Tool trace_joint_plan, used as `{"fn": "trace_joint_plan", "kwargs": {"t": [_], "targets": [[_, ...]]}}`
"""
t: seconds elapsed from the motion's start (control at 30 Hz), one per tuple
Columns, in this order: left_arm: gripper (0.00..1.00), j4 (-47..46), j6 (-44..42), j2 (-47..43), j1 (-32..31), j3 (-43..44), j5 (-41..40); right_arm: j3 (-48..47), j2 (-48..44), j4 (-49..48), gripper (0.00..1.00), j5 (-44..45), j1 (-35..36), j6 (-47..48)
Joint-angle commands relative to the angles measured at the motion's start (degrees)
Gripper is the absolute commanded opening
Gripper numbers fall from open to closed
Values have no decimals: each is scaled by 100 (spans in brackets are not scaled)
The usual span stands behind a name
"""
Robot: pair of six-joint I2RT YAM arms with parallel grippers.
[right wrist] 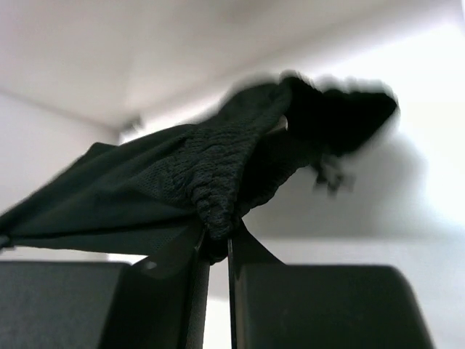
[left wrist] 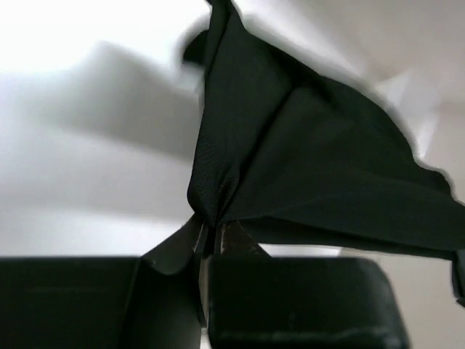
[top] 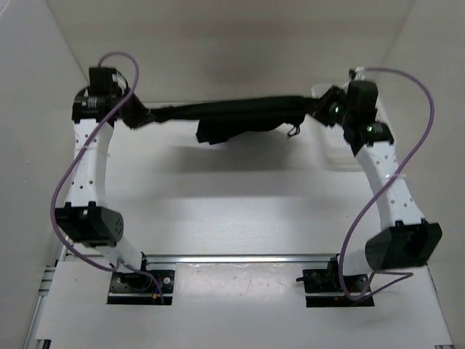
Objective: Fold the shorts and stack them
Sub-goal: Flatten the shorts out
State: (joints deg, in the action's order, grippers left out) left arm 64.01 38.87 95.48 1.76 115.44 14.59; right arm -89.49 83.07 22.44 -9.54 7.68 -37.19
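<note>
Both ends of the shorts [top: 232,116] are pinched: the left end effector [top: 136,116] is closed on one end and the right end effector [top: 320,109] on the other. The fabric hangs stretched between them above the surface [top: 232,211].

The soft black fabric shorts [left wrist: 320,167] run off the left wrist view's right edge, top tip blurred; in the right wrist view their far bunched end is blurred. The right arm hides most of the white plastic mesh basket [top: 340,154].
</note>
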Motion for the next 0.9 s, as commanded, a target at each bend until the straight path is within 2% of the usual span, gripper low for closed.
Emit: {"fn": "trace_joint_plan", "kwargs": {"t": [0.0,0.07,0.1,0.13,0.17,0.2,0.23,0.27,0.3,0.33,0.37,0.43,0.5,0.53,0.57,0.63,0.67,0.7,0.77,0.83,0.87], "targets": [[11,60,-301,-607,9,-1765,-333,1646,-746,147,0,144,40,335],[11,-212,-301,-1238,9,-2794,-395,2538,-1455,147,0,145,93,405],[11,-274,-301,-1443,-70,-3738,-395,3369,-1704,243,0,145,93,405],[11,-327,-232,-1593,-70,-4183,-395,3769,-1924,339,0,145,163,405],[15,-328,-231,-1725,-140,-4579,-395,4121,-2352,453,6,145,163,405],[24,-328,-170,-1900,-141,-5227,-395,4681,-2565,742,18,145,163,353],[35,-380,-169,-1954,-141,-5459,-395,4895,-2776,893,47,145,163,283],[52,-432,-169,-1954,-89,-5610,-343,5045,-3170,1033,57,145,163,282],[77,-433,-169,-1954,-36,-5663,-343,5117,-3357,1183,64,250,163,222],[82,-503,-230,-1867,-35,-5533,-291,5117,-3506,1436,70,590,163,221],[87,-503,-231,-1806,-35,-5367,-368,5004,-3691,1561,70,776,163,221],[87,-424,-231,-1604,-184,-4754,-535,4584,-3692,1755,70,1128,163,299],[87,-292,-231,-1428,-334,-4321,-799,4266,-3456,1817,62,1374,163,483],[85,-240,-231,-1218,-456,-3962,-800,3978,-3168,1817,57,1428,163,485],[83,-240,-301,-1103,-535,-3785,-800,3853,-3000,1817,46,1429,163,563],[78,-240,-406,-648,-850,-3259,-904,3546,-2440,1634,32,1316,163,616],[75,-240,-494,-445,-974,-3064,-966,3448,-2227,1537,23,1201,163,616],[70,-240,-495,-225,-1080,-2845,-1089,3360,-2007,1431,18,1087,163,616],[66,-82,-547,504,-1397,-2107,-1247,3028,-1287,1290,9,1086,163,564],[66,58,-600,1240,-1651,-1553,-1476,2754,-560,1229,7,1243,163,564],[66,198,-600,1480,-1713,-985,-1564,2483,-329,1228,10,1305,163,503]]}}
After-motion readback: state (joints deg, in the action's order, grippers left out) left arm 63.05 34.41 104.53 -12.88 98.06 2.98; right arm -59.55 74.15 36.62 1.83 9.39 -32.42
